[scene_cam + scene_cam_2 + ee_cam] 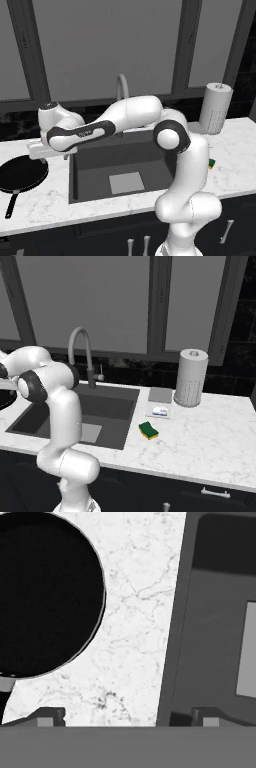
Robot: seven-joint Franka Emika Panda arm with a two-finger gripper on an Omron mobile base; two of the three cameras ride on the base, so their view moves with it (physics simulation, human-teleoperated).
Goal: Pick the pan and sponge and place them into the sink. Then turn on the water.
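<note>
- First step in hand by the look of it: reaching for the round black shallow frying pan (22, 173), not yet grasped.
- Two-finger gripper (127, 716) spread wide, nothing between its tips; poised over the bare strip of white marble counter (135, 637) between pan and large dark grey rectangular sink (122, 170), above the sink's edge.
- Next move likely calls for shifting sideways toward the pan, lowering over rim or handle, then closing.
- Pan flat on the counter just beside the sink's left edge, long thin black handle (12, 204) pointing toward the counter's front; inside looks empty, matte black with a thin pale rim.
- Small rectangular sponge (148, 430), yellow with green scouring top, lying on the counter just right of the sink, untouched.
- Sink basin empty apart from the light grey square at its bottom.
- Tall arched grey faucet (82, 353) behind the basin, no stream falling from it.
</note>
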